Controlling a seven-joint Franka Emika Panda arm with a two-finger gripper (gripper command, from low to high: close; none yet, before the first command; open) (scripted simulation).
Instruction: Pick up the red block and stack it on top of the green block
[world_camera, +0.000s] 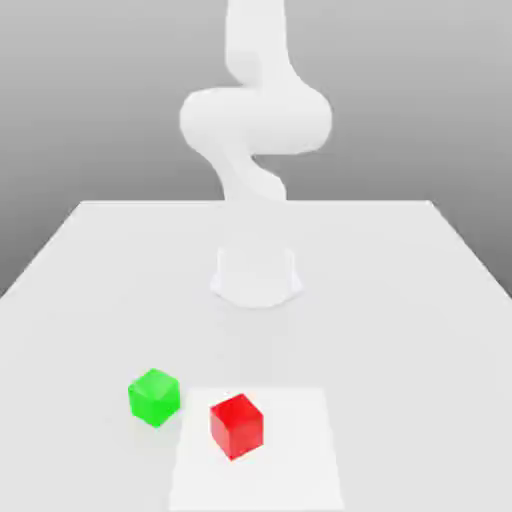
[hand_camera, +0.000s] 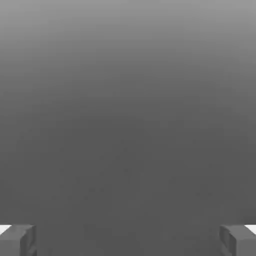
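A: Starting at the fingers (hand_camera: 20, 240) in the hand view: two grey tips sit far apart at opposite edges, spread wide, with nothing between them but a plain grey backdrop.

B: So the gripper (hand_camera: 128, 241) is holding nothing. Neither block is anywhere near those tips.

A: Moving outward, the exterior view shows the white arm (world_camera: 255, 125) rising from its round base (world_camera: 256, 277), which stands in the middle of the white surface (world_camera: 90, 270). The arm bends into a bulky elbow and runs up out of the top of the picture.

B: And the blocks are well in front of that base, toward the near edge.

A: Right. The red block (world_camera: 237, 425) sits flat on the surface, inside a paler square patch (world_camera: 290, 450), near that patch's corner on the exterior view's left.

B: The green block (world_camera: 154, 396)?

A: Just beside the red one, toward the exterior view's left and slightly farther back, resting on the surface just outside the pale patch. A narrow gap separates the two cubes; they are not touching, and nothing is stacked.
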